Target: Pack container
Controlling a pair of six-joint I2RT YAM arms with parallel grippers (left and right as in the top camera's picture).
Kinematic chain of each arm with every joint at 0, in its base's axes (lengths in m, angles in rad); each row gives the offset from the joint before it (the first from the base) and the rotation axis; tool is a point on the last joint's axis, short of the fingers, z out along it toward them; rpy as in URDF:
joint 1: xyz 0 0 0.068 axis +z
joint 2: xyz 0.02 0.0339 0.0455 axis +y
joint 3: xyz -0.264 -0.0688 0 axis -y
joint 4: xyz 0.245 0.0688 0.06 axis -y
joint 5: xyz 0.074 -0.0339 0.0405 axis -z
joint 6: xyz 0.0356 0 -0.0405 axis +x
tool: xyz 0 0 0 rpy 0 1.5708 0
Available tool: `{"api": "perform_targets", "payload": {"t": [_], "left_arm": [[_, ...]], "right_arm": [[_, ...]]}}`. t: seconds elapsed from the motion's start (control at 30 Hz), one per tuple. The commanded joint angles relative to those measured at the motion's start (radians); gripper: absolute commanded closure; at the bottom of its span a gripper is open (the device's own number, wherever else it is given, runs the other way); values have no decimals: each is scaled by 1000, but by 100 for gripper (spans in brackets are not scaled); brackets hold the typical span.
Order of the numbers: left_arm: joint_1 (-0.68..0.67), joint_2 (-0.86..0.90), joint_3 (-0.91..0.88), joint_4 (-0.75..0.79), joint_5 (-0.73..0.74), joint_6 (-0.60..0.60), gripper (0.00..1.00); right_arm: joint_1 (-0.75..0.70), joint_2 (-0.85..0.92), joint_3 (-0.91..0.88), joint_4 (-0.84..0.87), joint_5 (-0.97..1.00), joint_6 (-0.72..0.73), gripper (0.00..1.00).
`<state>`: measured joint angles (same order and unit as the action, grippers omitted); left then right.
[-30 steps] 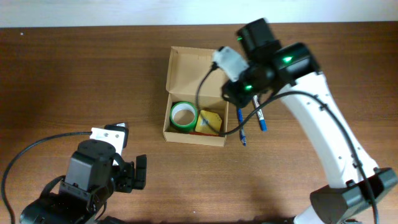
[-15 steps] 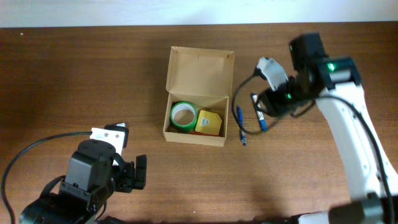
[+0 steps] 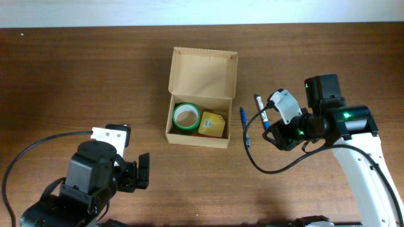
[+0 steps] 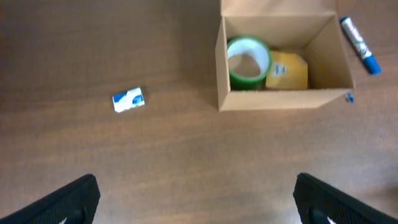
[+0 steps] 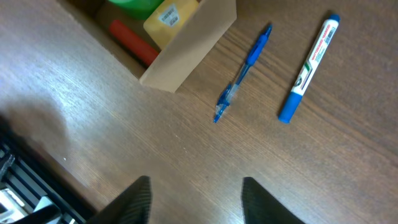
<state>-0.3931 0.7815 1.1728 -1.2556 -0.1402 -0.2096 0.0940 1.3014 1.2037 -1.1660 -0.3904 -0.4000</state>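
Observation:
The container (image 3: 197, 139), a tan cardboard box with its flap lid open, stands at the table's middle. Inside are a green tape roll (image 3: 187, 117) and a yellow packet (image 3: 212, 124); the right wrist view also shows a red item (image 5: 132, 43) in it. A blue pen (image 3: 243, 125) and a blue-capped white marker (image 3: 261, 112) lie on the table right of the box. My right gripper (image 5: 196, 199) is open and empty, above bare wood just in front of the pen (image 5: 242, 73) and marker (image 5: 309, 67). My left gripper (image 4: 196, 202) is open and empty, well in front of the box (image 4: 280, 99).
A small blue and white packet (image 4: 129, 99) lies on the table left of the box, seen only in the left wrist view. The left arm (image 3: 95, 183) fills the front left corner. A black cable (image 3: 265, 165) hangs from the right arm.
My right arm has swung away from above the box, to the right and toward the front, now beside the pen and marker. The left arm has not moved.

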Motion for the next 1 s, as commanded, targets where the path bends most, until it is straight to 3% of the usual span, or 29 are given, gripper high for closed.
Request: {"api": "perform_targets", "payload": {"t": [0.0, 0.07, 0.1, 0.13, 0.3, 0.5, 0.73, 0.97], "left_arm": [[-1, 3, 13, 15, -31, -5, 0], [-1, 10, 10, 14, -84, -5, 0], [-1, 13, 7, 14, -105, -5, 1], [-1, 22, 6, 14, -124, -5, 0], [21, 77, 6, 14, -143, -5, 0], [173, 153, 6, -3, -135, 1, 0], [370, 286, 6, 58, -32, 84, 0], [409, 473, 6, 120, 40, 46, 0]], "right_arm": [[-2, -4, 0, 7, -1, -3, 44], [-2, -4, 0, 4, -1, -3, 33], [-2, -4, 0, 3, -2, -3, 21], [-2, -4, 0, 3, -2, -3, 1], [-2, -4, 0, 4, -1, -3, 1], [-2, -3, 0, 4, -1, -3, 1], [-2, -3, 0, 4, -1, -3, 1], [-2, -3, 0, 4, -1, -3, 1]]}}
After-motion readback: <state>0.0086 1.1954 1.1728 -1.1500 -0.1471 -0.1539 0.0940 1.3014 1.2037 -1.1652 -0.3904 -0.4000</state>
